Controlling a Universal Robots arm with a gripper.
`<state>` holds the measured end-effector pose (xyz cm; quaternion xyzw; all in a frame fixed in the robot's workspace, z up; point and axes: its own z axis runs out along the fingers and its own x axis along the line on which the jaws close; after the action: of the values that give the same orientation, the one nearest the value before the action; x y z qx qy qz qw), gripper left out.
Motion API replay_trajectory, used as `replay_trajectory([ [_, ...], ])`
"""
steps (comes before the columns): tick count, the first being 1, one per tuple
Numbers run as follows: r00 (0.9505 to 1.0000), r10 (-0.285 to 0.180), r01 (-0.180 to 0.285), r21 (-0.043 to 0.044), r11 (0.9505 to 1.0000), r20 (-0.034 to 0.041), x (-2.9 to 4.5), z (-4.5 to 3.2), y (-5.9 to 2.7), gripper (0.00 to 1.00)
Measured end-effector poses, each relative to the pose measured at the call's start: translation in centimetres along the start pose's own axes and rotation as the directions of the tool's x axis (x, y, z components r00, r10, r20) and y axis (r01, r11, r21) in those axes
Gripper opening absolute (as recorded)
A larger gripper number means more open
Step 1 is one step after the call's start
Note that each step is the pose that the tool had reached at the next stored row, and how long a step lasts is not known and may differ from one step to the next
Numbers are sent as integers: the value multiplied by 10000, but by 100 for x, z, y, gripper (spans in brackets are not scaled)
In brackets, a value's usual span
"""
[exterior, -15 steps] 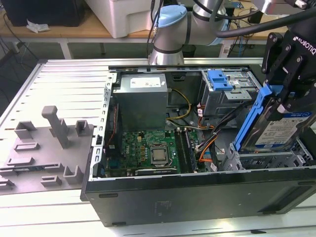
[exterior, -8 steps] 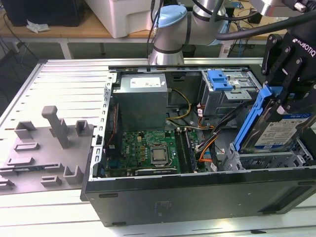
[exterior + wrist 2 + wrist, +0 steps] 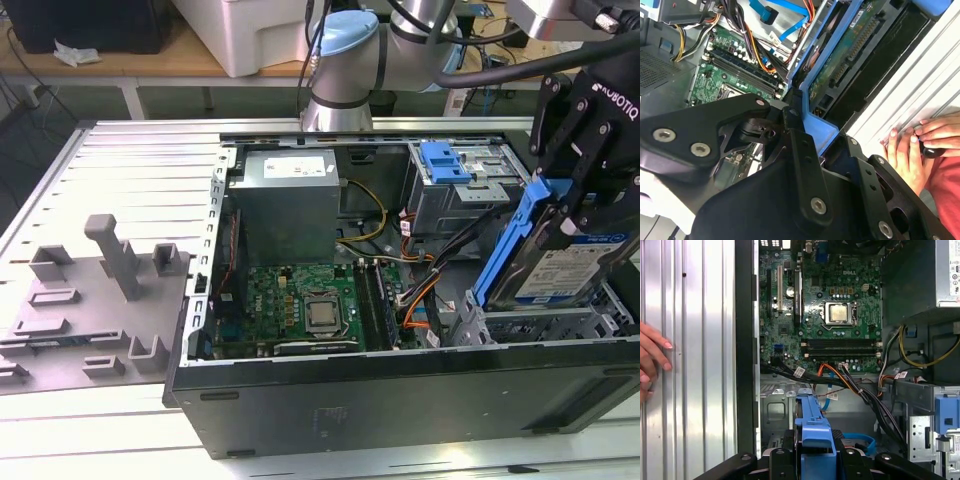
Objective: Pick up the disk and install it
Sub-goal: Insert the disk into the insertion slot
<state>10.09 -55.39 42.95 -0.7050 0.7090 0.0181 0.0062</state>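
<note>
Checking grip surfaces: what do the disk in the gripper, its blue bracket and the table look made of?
The disk: seemingly a metal casing, silvery edge, under a glossy paper label. Its bracket: likely moulded plastic, uniform matte blue. The table: probably aluminium, pale ribbed slats, dull sheen.

light: bright, even, indoor. glare: ribbed metal desk (image 3: 110,160) pale, near washed out in the second wrist view. shadow: computer case (image 3: 400,400) interior dimmer. sheen: faint on the disk (image 3: 575,265).

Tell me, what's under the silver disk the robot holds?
A silver metal drive cage sits under the tilted silver hard drive with blue bracket. The drive hides the cage's inside.
</note>
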Motion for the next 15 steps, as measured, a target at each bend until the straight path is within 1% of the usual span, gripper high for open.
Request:
replay_trajectory([
  [15,10000,0,0,0,10000,1,3,41,-8,37],
])
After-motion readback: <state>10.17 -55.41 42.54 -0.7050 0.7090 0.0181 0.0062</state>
